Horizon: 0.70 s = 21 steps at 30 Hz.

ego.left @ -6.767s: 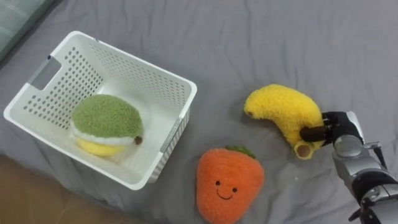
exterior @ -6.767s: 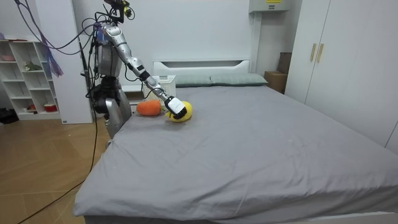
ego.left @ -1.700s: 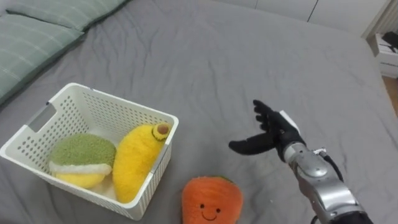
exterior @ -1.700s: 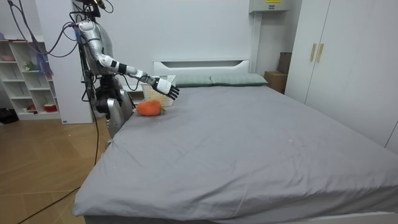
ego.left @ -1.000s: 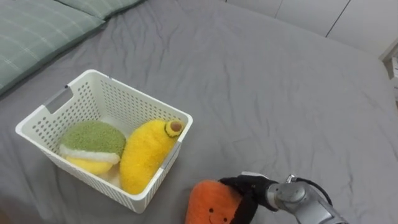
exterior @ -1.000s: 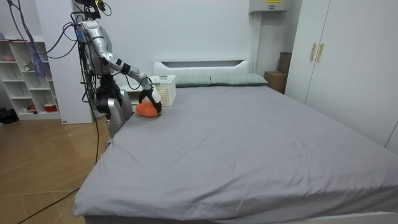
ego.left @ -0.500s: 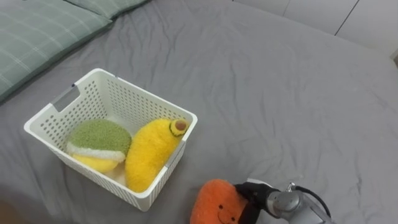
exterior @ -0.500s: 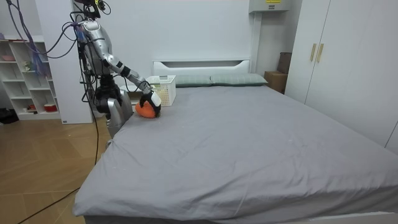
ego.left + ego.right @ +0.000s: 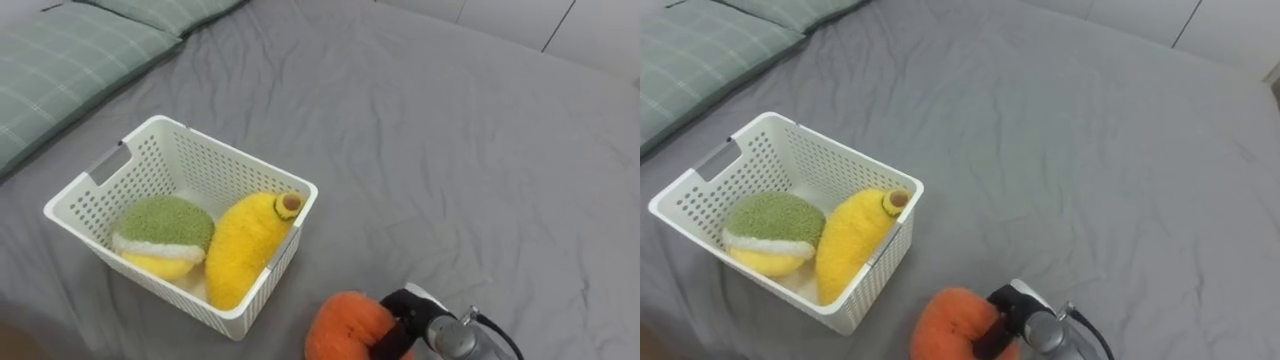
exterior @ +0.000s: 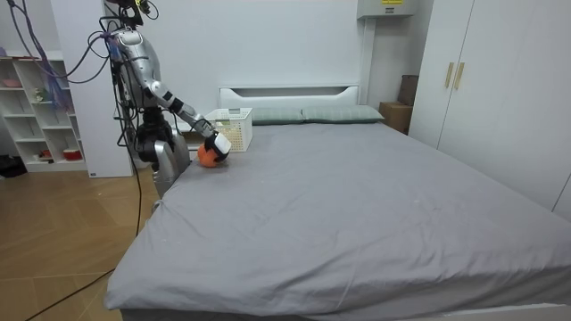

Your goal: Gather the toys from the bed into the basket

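Observation:
An orange plush toy (image 9: 343,325) lies on the grey bed near its front edge, and my right hand (image 9: 403,318) is shut on its right side, dark fingers curled into the fabric. The same toy (image 9: 948,322) and hand (image 9: 1004,312) appear at the bottom of the right eye view. To the left stands a white perforated basket (image 9: 176,129). A yellow banana plush (image 9: 243,248) leans on the basket's right wall inside it, beside a green and yellow plush (image 9: 164,228). In the room view I stand at the bed's corner near the headboard, right hand (image 10: 218,145) on the orange toy (image 10: 206,158).
Green checked pillows (image 9: 70,55) lie at the bed's head, beyond the basket. The grey sheet (image 9: 470,160) spreads wide to the right. The bed's edge (image 9: 12,338) runs close by at lower left. A white wardrobe (image 10: 482,80) stands on the room view's right.
The banana plush went from my right hand into the basket. My right hand then dropped onto the orange toy and closed on it; the toy has tipped so its face no longer shows.

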Motion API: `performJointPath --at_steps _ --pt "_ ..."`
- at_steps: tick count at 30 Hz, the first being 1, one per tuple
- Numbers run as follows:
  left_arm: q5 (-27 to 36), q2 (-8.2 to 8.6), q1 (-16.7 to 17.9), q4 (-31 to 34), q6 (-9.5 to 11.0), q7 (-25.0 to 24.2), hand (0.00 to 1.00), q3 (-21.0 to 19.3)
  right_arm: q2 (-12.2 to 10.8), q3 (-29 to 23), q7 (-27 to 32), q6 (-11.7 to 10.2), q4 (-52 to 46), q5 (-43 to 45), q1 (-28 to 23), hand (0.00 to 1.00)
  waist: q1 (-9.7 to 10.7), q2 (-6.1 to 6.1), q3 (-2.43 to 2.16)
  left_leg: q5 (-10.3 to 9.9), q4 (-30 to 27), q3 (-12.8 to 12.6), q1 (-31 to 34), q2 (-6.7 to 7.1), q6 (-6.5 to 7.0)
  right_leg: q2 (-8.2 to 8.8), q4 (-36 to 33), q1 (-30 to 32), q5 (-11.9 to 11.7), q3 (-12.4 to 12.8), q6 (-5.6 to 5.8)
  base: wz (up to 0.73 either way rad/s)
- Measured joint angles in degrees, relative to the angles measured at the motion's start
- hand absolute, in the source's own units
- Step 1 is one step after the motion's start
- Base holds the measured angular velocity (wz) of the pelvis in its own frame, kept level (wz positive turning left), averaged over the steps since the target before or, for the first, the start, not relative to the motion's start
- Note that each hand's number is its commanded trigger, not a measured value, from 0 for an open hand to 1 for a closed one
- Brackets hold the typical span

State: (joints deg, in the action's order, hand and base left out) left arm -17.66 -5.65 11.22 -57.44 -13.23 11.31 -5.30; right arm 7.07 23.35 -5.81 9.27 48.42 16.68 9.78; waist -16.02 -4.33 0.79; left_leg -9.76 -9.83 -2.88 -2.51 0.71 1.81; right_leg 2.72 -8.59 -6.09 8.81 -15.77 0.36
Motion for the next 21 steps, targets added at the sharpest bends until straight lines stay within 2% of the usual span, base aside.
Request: performJointPath --at_steps 7,12,15,18,21 --pt "0.0 0.0 0.6 0.1 1.3 0.4 0.0 -0.2 0.0 -2.4 2.3 -1.5 1.2 -4.0 -0.1 1.0 0.3 0.35 0.03 0.0 -0.8 0.5 0.0 0.04 0.06 0.13 0.1 -0.5 0.1 -0.6 0.12 0.04" --pt "0.0 0.04 2.3 1.2 2.1 0.1 0.0 -0.3 0.4 -7.1 4.5 -2.3 -1.6 -7.9 -0.3 1.0 1.8 1.19 -0.7 -0.1 -0.9 0.6 0.1 0.09 0.13 0.28 0.1 -0.5 0.2 -0.7 0.25 0.02" --pt "-0.1 -0.09 2.6 1.2 2.2 0.4 0.0 -0.6 1.5 -9.2 6.0 -2.4 -10.4 -9.3 -2.0 1.0 3.3 1.71 -0.78 -0.1 -1.0 0.5 -0.4 0.08 0.13 0.28 0.3 -0.8 0.2 -0.6 0.29 0.0" --pt "0.0 -0.09 3.1 1.4 2.6 0.5 0.0 -1.6 2.0 -12.6 7.7 -2.5 -18.9 -10.0 -2.7 1.0 4.8 1.58 -0.79 -0.1 -0.4 -0.1 -1.0 0.01 0.11 0.25 0.6 -0.8 0.2 -0.1 0.3 -0.07" --pt "0.0 -0.15 3.1 1.4 3.6 0.4 0.0 -2.8 3.2 -15.5 9.9 -3.8 -26.2 -11.7 -3.2 1.0 6.3 1.28 -0.83 -0.1 0.2 -0.3 -1.4 0.02 0.11 0.08 0.8 -1.3 0.2 0.6 0.32 -0.09"
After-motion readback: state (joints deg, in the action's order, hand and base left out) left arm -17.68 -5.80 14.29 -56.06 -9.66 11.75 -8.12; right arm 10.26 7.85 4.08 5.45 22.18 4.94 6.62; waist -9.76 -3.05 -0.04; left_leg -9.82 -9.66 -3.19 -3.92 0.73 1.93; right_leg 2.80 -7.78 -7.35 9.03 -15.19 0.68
